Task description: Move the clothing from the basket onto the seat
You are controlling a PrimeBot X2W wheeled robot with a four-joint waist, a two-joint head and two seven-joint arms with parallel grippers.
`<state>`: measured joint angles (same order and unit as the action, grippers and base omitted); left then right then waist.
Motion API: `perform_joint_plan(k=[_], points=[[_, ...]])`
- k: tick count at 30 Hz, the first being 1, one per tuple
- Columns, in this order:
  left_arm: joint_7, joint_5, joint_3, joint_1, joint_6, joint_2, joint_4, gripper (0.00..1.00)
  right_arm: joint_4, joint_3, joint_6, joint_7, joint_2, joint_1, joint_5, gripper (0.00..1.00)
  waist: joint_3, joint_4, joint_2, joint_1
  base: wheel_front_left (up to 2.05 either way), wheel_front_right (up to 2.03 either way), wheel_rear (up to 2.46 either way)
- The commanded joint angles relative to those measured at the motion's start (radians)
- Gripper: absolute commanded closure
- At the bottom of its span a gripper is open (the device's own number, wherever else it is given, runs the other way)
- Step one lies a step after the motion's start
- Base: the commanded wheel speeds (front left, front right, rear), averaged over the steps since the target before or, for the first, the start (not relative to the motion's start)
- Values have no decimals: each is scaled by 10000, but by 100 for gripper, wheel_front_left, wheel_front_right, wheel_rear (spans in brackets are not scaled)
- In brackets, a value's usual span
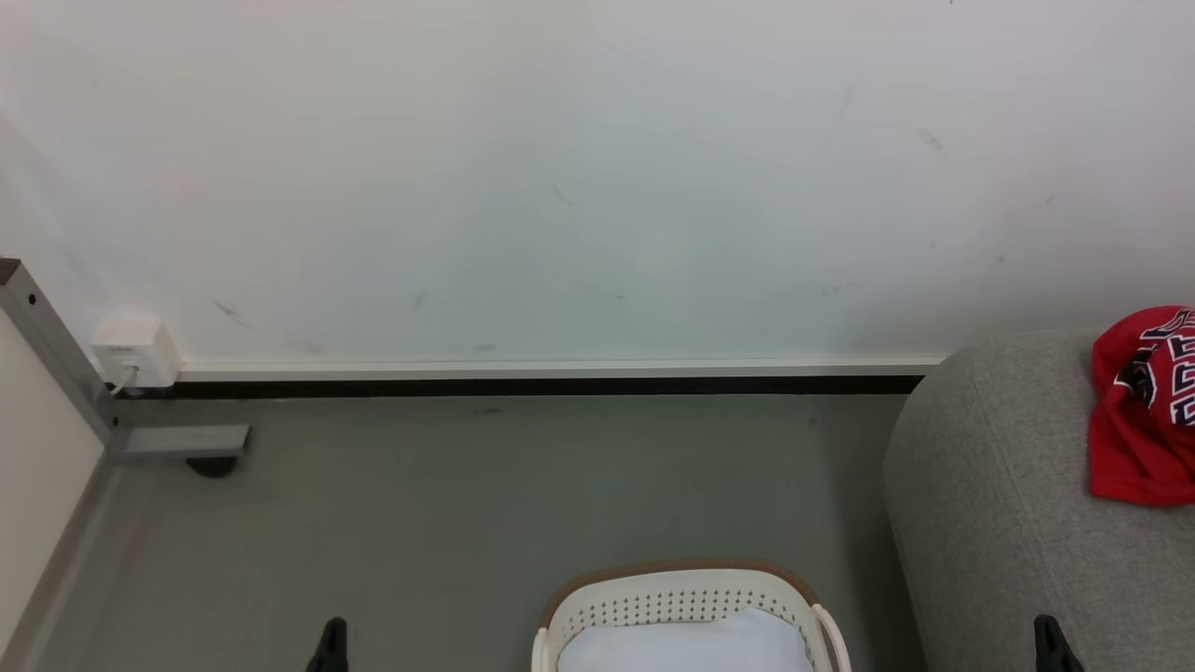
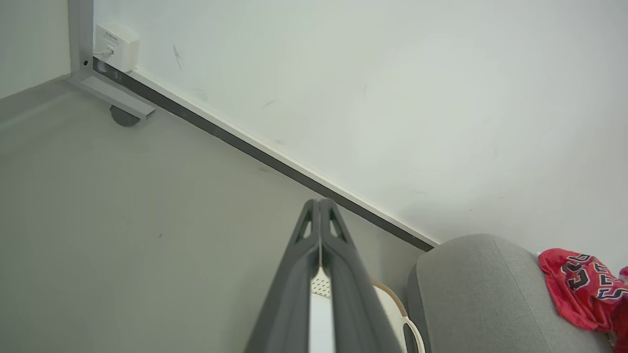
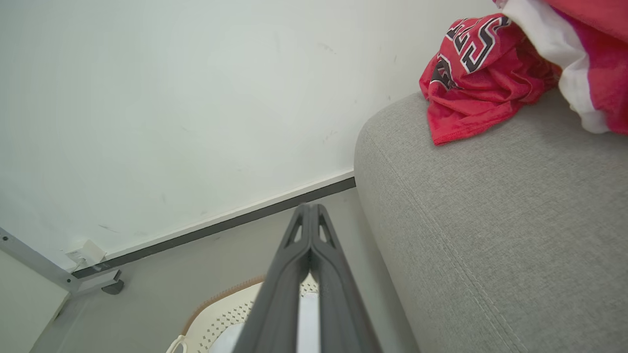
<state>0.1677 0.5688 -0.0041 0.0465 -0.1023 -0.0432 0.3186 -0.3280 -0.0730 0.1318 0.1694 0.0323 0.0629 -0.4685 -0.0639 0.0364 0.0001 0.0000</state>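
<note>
The cream basket (image 1: 689, 586) with a brown rim sits on the floor at the bottom middle, and a pale white cloth (image 1: 686, 646) lies inside it. To its right stands the grey seat (image 1: 990, 504). A red numbered jersey (image 1: 1144, 411) lies crumpled on the seat. In the right wrist view this jersey (image 3: 478, 73) lies beside a plainer red garment with a white hem (image 3: 579, 54). My left gripper (image 1: 331, 642) is low, left of the basket, and is shut on nothing (image 2: 319, 202). My right gripper (image 1: 1050, 642) is over the seat's front, shut and empty (image 3: 310, 207).
A white wall with a dark skirting strip runs behind. A white socket box (image 1: 135, 353) and a grey metal frame leg with a foot (image 1: 177, 441) stand at the left. Bare grey floor (image 1: 467, 504) lies between the frame and the seat.
</note>
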Motion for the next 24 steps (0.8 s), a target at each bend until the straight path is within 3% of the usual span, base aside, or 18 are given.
perform_joint_plan(k=[1,24], points=[[-103,482,95,-300,-45,-38,-188,100,185,-50,-4,-107,88,-308,-527,100,11,-7,-1,0,0,0,0],[-919,3482,430,-727,-124,-56,-355,100,386,-165,-7,-931,132,-788,-3827,100,145,-83,-1,0,0,0,0]])
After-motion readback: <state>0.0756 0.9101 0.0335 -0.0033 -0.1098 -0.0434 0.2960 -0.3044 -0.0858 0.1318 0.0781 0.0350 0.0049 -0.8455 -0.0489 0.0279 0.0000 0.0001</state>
